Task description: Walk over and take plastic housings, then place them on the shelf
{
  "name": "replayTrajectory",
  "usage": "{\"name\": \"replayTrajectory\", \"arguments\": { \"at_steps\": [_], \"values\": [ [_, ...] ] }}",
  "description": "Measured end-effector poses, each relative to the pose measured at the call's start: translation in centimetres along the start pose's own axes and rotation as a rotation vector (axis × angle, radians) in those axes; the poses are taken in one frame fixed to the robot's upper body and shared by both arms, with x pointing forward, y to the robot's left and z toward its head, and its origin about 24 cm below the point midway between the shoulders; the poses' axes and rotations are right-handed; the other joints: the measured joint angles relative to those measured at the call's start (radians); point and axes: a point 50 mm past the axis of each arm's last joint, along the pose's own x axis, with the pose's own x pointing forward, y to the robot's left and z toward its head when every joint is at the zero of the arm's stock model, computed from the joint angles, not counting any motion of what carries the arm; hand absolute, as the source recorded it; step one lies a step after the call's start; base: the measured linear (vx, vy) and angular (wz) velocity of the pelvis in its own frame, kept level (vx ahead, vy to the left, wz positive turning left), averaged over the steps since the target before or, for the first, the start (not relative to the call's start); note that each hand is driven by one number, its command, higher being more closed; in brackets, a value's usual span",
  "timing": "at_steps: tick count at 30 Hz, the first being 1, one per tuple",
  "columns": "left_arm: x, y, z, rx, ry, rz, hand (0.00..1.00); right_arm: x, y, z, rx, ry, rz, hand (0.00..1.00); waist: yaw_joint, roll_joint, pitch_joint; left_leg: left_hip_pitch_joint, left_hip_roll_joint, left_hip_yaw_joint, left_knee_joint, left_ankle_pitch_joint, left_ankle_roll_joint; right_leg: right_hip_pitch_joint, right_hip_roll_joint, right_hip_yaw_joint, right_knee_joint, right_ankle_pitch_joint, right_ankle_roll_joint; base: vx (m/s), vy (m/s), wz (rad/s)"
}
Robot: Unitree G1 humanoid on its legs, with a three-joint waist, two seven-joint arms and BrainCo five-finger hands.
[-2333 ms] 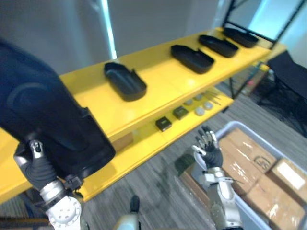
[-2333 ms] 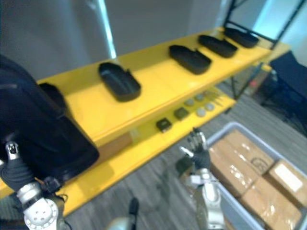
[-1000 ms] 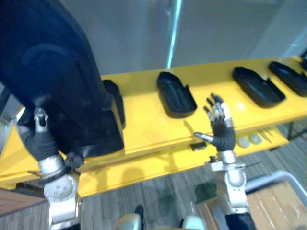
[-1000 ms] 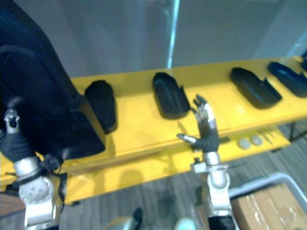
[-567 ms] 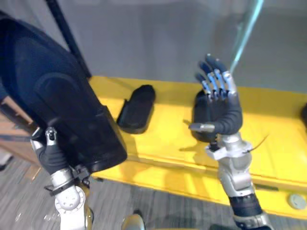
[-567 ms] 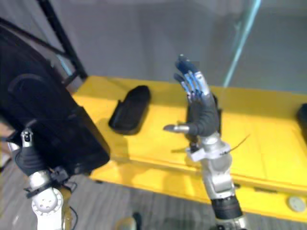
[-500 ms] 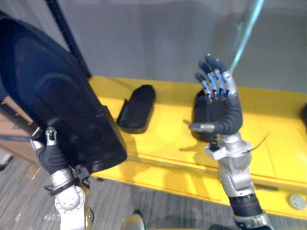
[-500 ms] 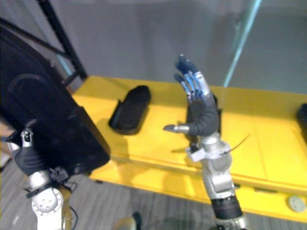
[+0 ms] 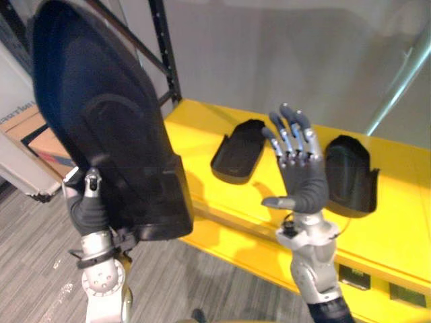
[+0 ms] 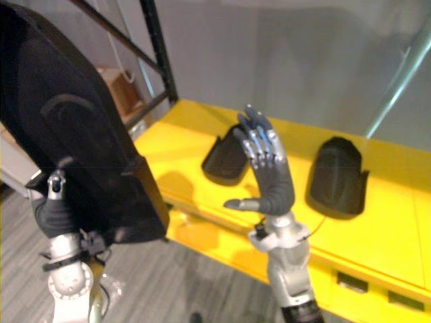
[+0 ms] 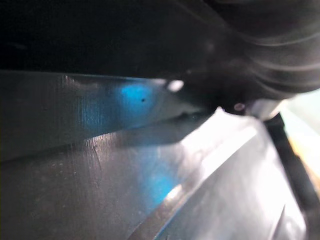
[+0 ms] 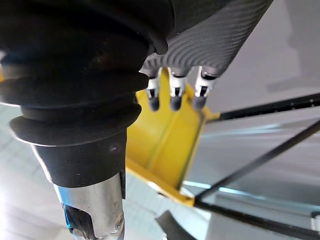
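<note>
**Big housing gripped in the left hand, right hand raised with its palm spread before the shelf**

Nearest the robot, the left hand (image 9: pixel 86 207) is closed on the lower edge of a large black plastic housing (image 9: pixel 101 121). Its thumb (image 9: pixel 92 180) is pressed on the face turned towards the robot, while the other fingers are hidden behind the part. The housing stands upright above those fingers and leans a little away from the thumb. In the left wrist view its dark, glossy surface lies right against the hand.

Further out, the right hand (image 9: pixel 303 185) is lifted with its palm away from the robot. Its fingers (image 9: pixel 294 138) are straight and slightly spread, its thumb juts sideways, and it holds nothing. In the right wrist view the same straight fingers point at the yellow shelf (image 9: pixel 397 202).

Beyond those fingers two smaller black housings lie on the shelf top. The open shell (image 9: pixel 236 145) sits on the thumb side of the raised fingers, hollow side up. The second shell (image 9: pixel 350 168) sits on the opposite side, just past the hand's outer edge. The two are well apart from each other.

Farther on the thumb side, a black rack post (image 9: pixel 163 54) rises at the shelf's end
</note>
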Motion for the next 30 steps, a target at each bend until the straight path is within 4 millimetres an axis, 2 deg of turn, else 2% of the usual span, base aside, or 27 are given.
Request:
{"name": "replayTrajectory", "arguments": {
  "at_steps": [2, 6, 10, 11, 12, 13, 14, 15, 18, 23, 24, 30],
  "values": [
    [0.3, -0.1, 0.1, -0.014, -0.01, 0.013, 1.0, -0.2, 0.0, -0.1, 0.0, 0.015, -0.005, 0.0, -0.002, -0.009, -0.004, -0.031, -0.003, -0.068, 0.005, 0.022, 0.007, -0.002, 0.014, 0.043, -0.005, -0.002, -0.013, 0.08, 0.045, 0.97],
    [-0.2, 0.1, -0.5, -0.002, 0.041, 0.034, 1.0, -0.5, -0.6, -0.5, 0.004, 0.072, 0.003, 0.0, 0.013, -0.019, -0.001, -0.087, -0.013, -0.151, 0.026, 0.051, 0.009, 0.033, 0.042, 0.032, -0.07, -0.009, -0.024, 0.05, -0.09, 0.84],
    [-1.6, 0.7, -0.9, 0.013, 0.101, 0.03, 1.0, -0.8, -2.2, -0.3, -0.007, 0.097, 0.004, 0.0, 0.024, -0.01, 0.018, -0.102, -0.008, -0.142, 0.097, 0.05, 0.01, 0.072, 0.057, 0.034, -0.048, -0.041, -0.031, -0.06, -0.077, 0.39],
    [-1.8, 0.7, -0.7, 0.011, 0.097, 0.023, 1.0, -0.8, -2.3, -0.2, 0.001, 0.09, 0.006, 0.0, 0.021, -0.009, 0.019, -0.101, -0.009, -0.123, 0.093, 0.046, 0.013, 0.066, 0.052, 0.034, -0.03, -0.073, -0.037, -0.13, -0.052, 0.09],
    [-1.6, 0.7, -0.2, 0.011, 0.065, 0.017, 1.0, -0.7, -2.3, 0.0, 0.001, 0.075, 0.008, 0.0, 0.025, -0.03, 0.028, -0.106, -0.014, -0.099, 0.088, 0.04, 0.012, 0.062, 0.033, 0.039, -0.03, -0.121, -0.002, -0.14, -0.074, -0.03],
    [-1.6, 0.7, -0.1, 0.007, 0.054, 0.02, 1.0, -0.7, -2.3, 0.0, -0.003, 0.07, 0.008, 0.0, 0.028, -0.035, 0.033, -0.111, -0.023, -0.093, 0.088, 0.044, 0.006, 0.063, 0.027, 0.039, -0.035, -0.137, 0.021, -0.15, -0.101, -0.01],
    [-1.7, 0.4, -0.1, -0.007, 0.057, 0.018, 1.0, -0.9, -2.3, 0.0, -0.009, 0.076, 0.002, 0.0, 0.019, -0.015, 0.041, -0.12, -0.02, -0.096, 0.085, 0.052, 0.0, 0.061, 0.033, 0.034, -0.029, -0.137, 0.027, -0.16, -0.07, 0.07],
    [-1.7, 0.2, -0.1, -0.01, 0.057, 0.006, 1.0, -1.1, -2.2, 0.0, -0.015, 0.08, -0.017, 0.0, 0.008, -0.012, 0.046, -0.118, -0.015, -0.088, 0.066, 0.06, -0.002, 0.06, 0.035, 0.031, -0.027, -0.137, 0.027, -0.15, -0.037, 0.13],
    [-1.3, 0.0, 0.1, -0.014, 0.034, 0.001, 1.0, -1.2, -2.3, 0.3, -0.019, 0.046, -0.06, 0.0, 0.002, -0.002, 0.038, -0.086, -0.009, -0.064, 0.005, 0.094, -0.005, 0.061, 0.035, 0.035, -0.026, -0.131, 0.028, -0.04, -0.01, 0.01],
    [-1.1, 0.0, 0.3, -0.018, 0.021, -0.001, 1.0, -1.6, -2.0, 0.0, -0.004, 0.069, -0.105, 0.0, 0.003, -0.024, 0.043, -0.083, -0.011, -0.045, 0.0, 0.098, 0.004, 0.046, 0.034, 0.067, -0.026, -0.112, 0.021, 0.0, -0.003, -0.07],
    [-2.0, 0.1, 0.0, -0.019, 0.057, 0.007, 1.0, -4.2, -2.3, -1.7, 0.044, 0.237, -0.231, 0.0, -0.017, -0.011, 0.041, -0.105, 0.005, -0.045, -0.003, 0.15, 0.005, 0.011, 0.061, 0.147, -0.033, -0.091, 0.022, 0.02, 0.008, -0.03],
    [-2.1, 0.1, 0.0, -0.016, 0.065, 0.006, 1.0, -4.5, -2.4, -1.7, 0.041, 0.246, -0.238, 0.0, -0.017, -0.004, 0.036, -0.107, 0.009, -0.047, -0.003, 0.143, 0.006, 0.005, 0.063, 0.146, -0.036, -0.095, 0.016, 0.0, 0.0, 0.01]
  ]
}}
